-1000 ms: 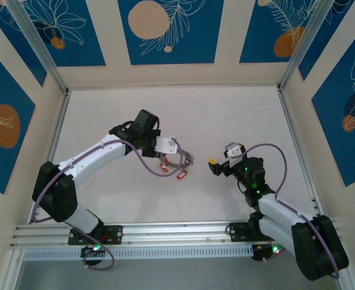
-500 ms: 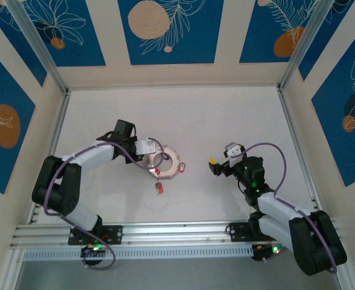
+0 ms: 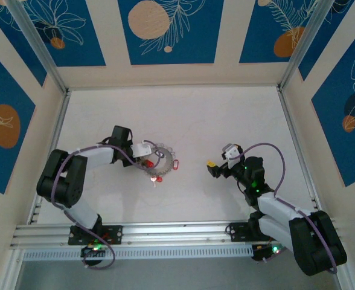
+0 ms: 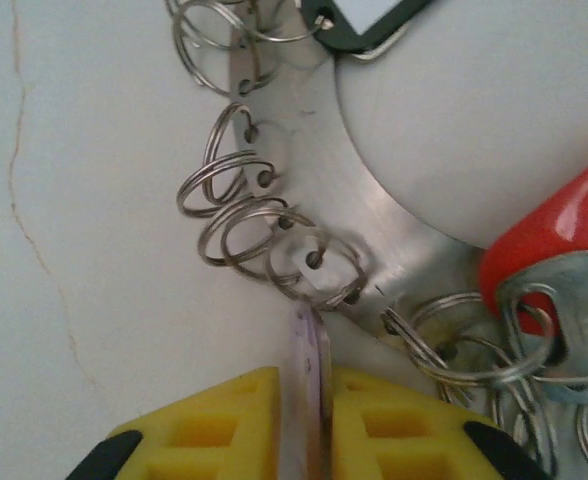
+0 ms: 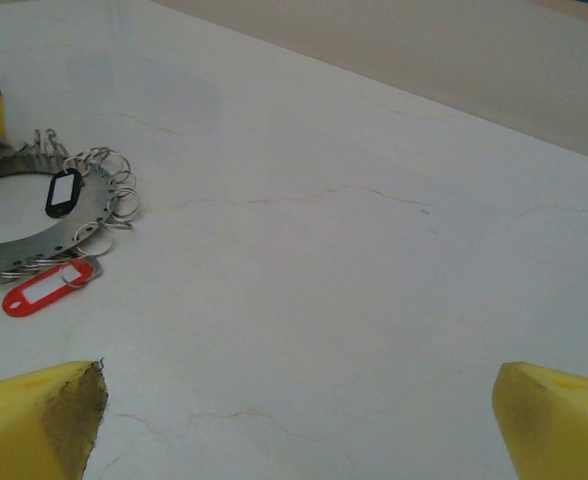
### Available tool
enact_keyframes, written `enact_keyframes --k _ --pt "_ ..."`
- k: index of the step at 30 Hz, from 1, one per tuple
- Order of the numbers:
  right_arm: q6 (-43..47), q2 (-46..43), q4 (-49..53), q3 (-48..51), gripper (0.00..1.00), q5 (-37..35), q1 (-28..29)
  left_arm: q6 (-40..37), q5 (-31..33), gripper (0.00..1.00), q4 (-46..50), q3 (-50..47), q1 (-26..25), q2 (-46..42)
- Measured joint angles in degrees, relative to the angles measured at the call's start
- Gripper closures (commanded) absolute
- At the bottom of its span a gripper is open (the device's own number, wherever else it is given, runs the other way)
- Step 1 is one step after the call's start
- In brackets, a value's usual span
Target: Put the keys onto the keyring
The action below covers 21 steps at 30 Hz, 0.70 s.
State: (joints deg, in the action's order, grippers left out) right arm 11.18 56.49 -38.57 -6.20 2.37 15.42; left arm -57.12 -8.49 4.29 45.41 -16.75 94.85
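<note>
Left hand (image 4: 309,388) pinches a pale purple tag at the keyring's rim, likely attaching it. Right hand (image 5: 296,382) hangs released, red key (image 5: 42,291) tag ahead-left, likely waiting.

White-and-black arms (image 3: 93,156) carry looping purple cables (image 3: 265,144) — fingertips (image 4: 214,430) yellow, lights (image 3: 254,179) green.

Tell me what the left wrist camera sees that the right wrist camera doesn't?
Left wrist camera: a very close look at the left gripper pinching a thin pale purple tag at the edge of the keyring, plus a red tag with its silver clasp. Right wrist camera: the right gripper wide open above the table, and a labelled red tag lying flat beside the keyring. Both: the keyring, its little wire loops and a black tag.
</note>
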Motion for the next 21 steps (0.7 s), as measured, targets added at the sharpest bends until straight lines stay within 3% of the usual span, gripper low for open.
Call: enact_keyframes --k 1,2,3,10,16,21 --pt "0.20 0.00 0.00 0.00 0.01 0.09 0.00 0.44 0.02 0.71 -0.33 0.00 0.15 0.00" --pt "0.26 0.00 -0.04 0.00 0.01 0.17 0.00 0.96 0.00 0.21 -0.72 0.00 0.35 0.00" --pt "0.42 0.00 -0.11 0.00 0.01 0.20 0.00 1.49 0.02 0.00 -1.31 0.00 0.74 -0.02" --pt "0.44 -0.02 -0.92 0.00 0.01 0.17 -0.09 9.29 1.99 0.00 -5.55 0.04 4.68 -1.79" --pt "0.20 0.81 -0.92 -0.04 0.01 -0.59 -0.61 30.84 9.55 0.00 -6.03 -0.61 7.69 -9.66" --pt "-1.18 2.95 -1.57 -0.20 0.01 -1.29 -2.97 45.16 15.67 0.00 -9.81 -8.44 9.11 -21.84"
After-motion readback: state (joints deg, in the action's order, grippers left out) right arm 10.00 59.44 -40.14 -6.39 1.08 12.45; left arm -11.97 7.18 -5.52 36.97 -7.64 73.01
